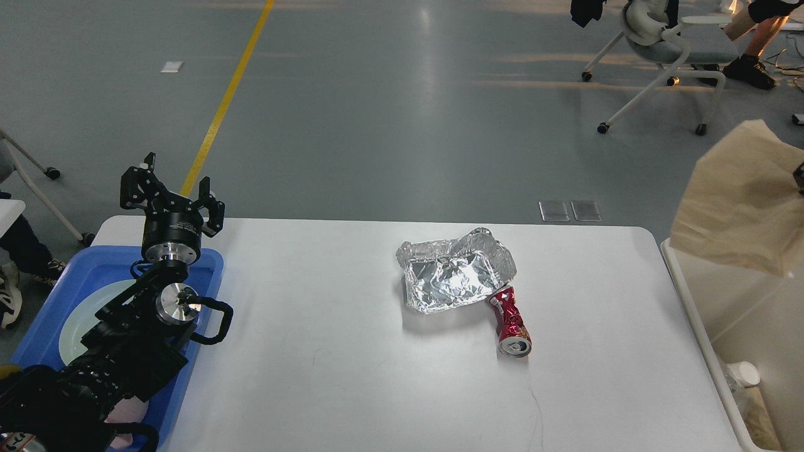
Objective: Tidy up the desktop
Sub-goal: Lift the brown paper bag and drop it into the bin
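Observation:
The white desktop (326,326) holds a crumpled foil tray (453,273) at its middle. A crushed red can (512,321) lies against the foil tray's front right corner. A brown paper bag (738,198) hangs in the air at the right edge, above the cream bin (747,301). Only a dark sliver of my right gripper (800,177) shows, at the bag's right side. My left gripper (171,191) is open and empty, raised over the far end of the blue tray (207,263).
The blue tray at the left holds a pale plate (94,307), with my left arm lying across it. The bin beside the table's right edge holds a plastic bottle (742,375). An office chair (666,44) and a person's legs are far back right.

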### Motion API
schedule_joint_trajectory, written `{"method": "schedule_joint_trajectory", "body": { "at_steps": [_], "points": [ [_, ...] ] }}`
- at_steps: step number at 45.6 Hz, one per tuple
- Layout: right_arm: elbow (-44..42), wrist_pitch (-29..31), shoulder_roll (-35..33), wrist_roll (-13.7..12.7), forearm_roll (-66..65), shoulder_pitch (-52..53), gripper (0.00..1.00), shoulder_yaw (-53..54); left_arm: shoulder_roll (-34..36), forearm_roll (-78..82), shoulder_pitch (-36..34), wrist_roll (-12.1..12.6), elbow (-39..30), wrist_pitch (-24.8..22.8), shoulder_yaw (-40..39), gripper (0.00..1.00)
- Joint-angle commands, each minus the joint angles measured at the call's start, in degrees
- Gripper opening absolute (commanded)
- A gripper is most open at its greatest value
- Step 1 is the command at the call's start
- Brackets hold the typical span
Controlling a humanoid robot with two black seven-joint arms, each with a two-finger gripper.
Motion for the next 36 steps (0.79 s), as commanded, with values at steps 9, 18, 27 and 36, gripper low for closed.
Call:
{"method": "schedule_joint_trajectory", "body": {
  "at_steps": [9, 18, 27, 36],
  "points": [
    [-12.81, -4.76, 5.12, 0.19, 0.78, -18.21, 0.21, 0.14, 0.0, 0.02, 0.0, 0.0, 0.0, -0.02, 0.01, 0.96],
    [-15.37, -4.58, 6.53, 0.28, 0.87, -20.58, 1.0, 0.14, 0.0, 0.02, 0.0, 0.0, 0.0, -0.02, 0.01, 0.96],
    [-14.75, -4.4, 8.02, 0.28, 0.87, -20.85, 1.0, 0.06, 0.0, 0.02, 0.0, 0.0, 0.0, -0.02, 0.01, 0.96],
    [-9.14, -3.7, 11.01, 0.19, 1.04, -14.1, 1.0, -0.38, 0.0, 0.02, 0.0, 0.0, 0.0, -0.02, 0.01, 0.96]
  ]
}}
